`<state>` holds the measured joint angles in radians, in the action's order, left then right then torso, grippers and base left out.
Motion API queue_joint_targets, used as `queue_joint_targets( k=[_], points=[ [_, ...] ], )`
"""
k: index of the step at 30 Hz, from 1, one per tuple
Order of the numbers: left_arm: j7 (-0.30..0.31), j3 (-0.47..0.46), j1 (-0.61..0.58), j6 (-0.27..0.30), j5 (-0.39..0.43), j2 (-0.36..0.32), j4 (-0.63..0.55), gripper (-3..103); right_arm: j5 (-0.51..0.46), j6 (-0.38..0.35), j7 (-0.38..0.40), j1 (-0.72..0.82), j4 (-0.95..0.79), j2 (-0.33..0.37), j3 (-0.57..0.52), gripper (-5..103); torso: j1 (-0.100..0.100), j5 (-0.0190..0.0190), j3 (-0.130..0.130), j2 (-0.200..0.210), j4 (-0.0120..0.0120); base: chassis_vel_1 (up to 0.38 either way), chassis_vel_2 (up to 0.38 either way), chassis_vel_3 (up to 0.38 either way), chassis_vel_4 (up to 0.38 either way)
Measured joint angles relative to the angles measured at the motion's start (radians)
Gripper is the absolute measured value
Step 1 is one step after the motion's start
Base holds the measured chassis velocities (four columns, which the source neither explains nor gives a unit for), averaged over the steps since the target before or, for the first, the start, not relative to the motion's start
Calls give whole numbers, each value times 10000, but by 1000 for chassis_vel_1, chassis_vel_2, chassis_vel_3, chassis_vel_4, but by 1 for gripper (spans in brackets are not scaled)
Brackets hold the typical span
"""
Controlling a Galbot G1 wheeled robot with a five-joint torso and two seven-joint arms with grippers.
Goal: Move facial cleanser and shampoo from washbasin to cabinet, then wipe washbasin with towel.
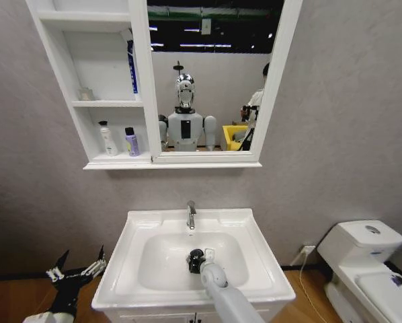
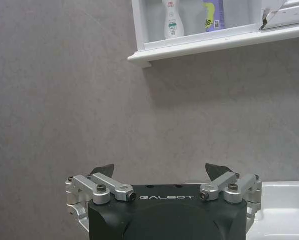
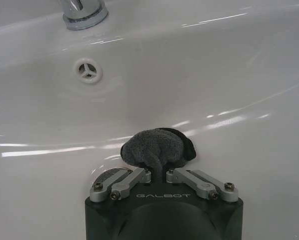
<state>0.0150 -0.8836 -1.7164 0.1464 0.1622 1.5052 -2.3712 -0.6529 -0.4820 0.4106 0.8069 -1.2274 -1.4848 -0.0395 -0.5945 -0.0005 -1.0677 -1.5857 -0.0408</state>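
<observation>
Right tool [image 3: 158,172]: pinching the dark grey towel [image 3: 157,147] against the washbasin [image 3: 229,75] bowl, near the tap [image 1: 191,214].
Left tool [image 2: 159,172]: spread, beside the washbasin's left edge.
Cabinet [image 1: 87,67] bottom shelf: white bottle [image 2: 172,19], purple bottle [image 2: 213,14].

We are reaching our right gripper [image 3: 158,172] down into the washbasin [image 1: 120,259], and it is pinching the towel [image 3: 157,147] against the bowl, in front of the tap [image 1: 191,214]. Our left gripper [image 1: 76,264] is hanging with its fingers apart, left of the washbasin. The cabinet [image 1: 142,81] is hanging on the wall above. Two bottles [image 1: 119,138] are standing side by side on its bottom shelf. A toilet [image 1: 366,262] is sitting to the right.
</observation>
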Motion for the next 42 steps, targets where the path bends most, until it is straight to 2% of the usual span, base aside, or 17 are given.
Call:
queue_joint_targets(
  k=[6, 9, 10, 13, 18, 20, 25, 33, 35, 42],
  points=[
    [0, 1, 0, 0, 1, 1, 0, 100, 81, 89, -91, -346, 565, -472, 108, 8, 0, 1, -1, 0, -5, 0, 0, 0, 0],
    [0, 1, 0, 0, 1, 0, 0, 100, 134, 123, -124, -517, 888, -782, 290, 8, 0, 5, -3, 3, 9, 0, 0, 0, 0],
    [0, 1, 0, -1, 0, 1, 1, 100, 181, 165, -136, -577, 1001, -873, 353, 8, -1, 0, -4, 3, -1, 0, 0, 0, 0],
    [0, 0, 0, -1, 0, 0, 0, 100, 274, 251, -215, -670, 1206, -1019, 523, 8, 0, -2, -3, 2, -5, 0, 0, 0, 0],
    [0, 0, 0, 0, 0, 0, 0, 100, 390, 304, -250, -750, 1415, -1205, 579, 8, 1, 0, -2, 1, 1, 0, 0, 0, 0],
    [0, 1, 0, 0, 0, 0, 0, 100, 397, 308, -319, -700, 1331, -1092, 575, 8, 0, 9, -3, 2, 18, 0, 0, 0, 0],
    [0, 1, 0, 0, 0, 1, 0, 100, 422, 308, -366, -496, 986, -748, 501, 8, -2, 15, -4, 4, 27, 0, 0, 0, 0],
    [0, 1, 0, 0, 0, 0, 0, 100, 348, 244, -304, -251, 310, -208, 244, 8, -3, 12, -6, 5, 13, 0, 0, 0, 0],
    [0, 1, 0, 0, 0, 0, 0, 100, 354, 237, -168, -190, 115, -38, 118, 8, -4, 0, -6, 6, 1, 0, 0, 0, 0],
    [0, 0, 0, 0, 0, 1, 0, 100, 349, 175, -52, 51, -326, 319, -59, 8, -4, 6, -4, 6, 6, 0, 0, 0, 0]
  ],
)
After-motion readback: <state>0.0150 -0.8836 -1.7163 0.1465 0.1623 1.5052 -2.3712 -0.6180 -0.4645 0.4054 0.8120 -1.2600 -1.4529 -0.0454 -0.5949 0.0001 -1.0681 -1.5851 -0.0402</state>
